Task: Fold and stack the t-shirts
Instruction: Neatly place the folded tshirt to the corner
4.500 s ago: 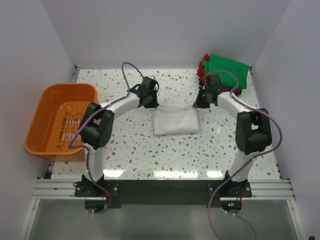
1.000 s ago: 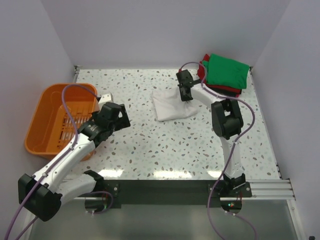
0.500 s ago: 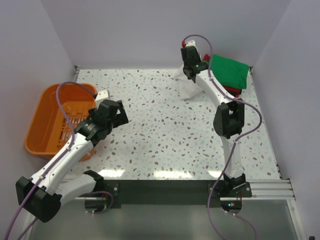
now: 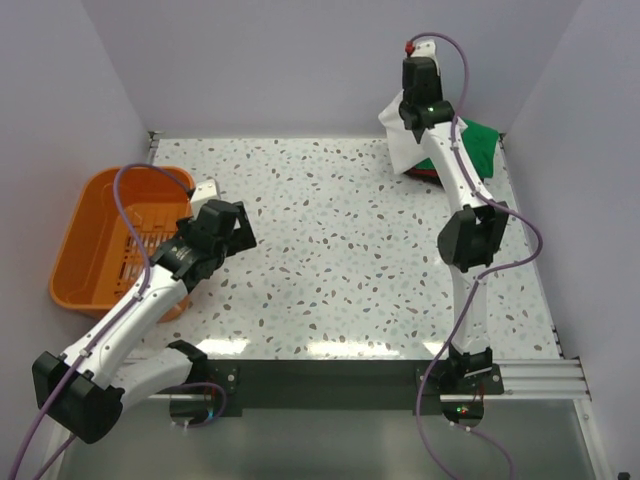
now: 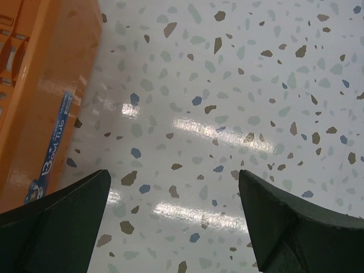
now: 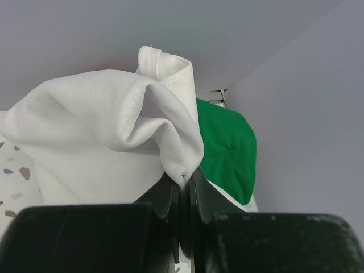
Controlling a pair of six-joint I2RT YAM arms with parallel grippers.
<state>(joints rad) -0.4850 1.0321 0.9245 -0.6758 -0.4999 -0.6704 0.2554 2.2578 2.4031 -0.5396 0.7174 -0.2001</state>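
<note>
Two arms work over a speckled desk [image 4: 330, 260], shown from above and from each wrist.

Right pincer [image 6: 183, 181]: the jaws are pressed together on a bunched fold of the off-white t-shirt [image 6: 96, 122]. The shirt hangs clear of the desk at the 1 o'clock corner of the top view, draping down from the grip.

Toward 4 o'clock from it lies the folded green t-shirt [image 4: 472, 145]. It rests on a red t-shirt [image 4: 428, 174], of which only an edge shows. In the top view the hanging white cloth covers part of the green shirt's 9 o'clock side.

Left pincer [image 5: 173, 182]: the jaws are spread wide apart and point down at the speckled surface.

An orange basket [image 4: 85, 230] sits at 9 o'clock on the desk, just beside the left pincer. Its wall, bearing a blue label [image 5: 54, 139], fills the 9 o'clock edge of the left wrist view.
</note>
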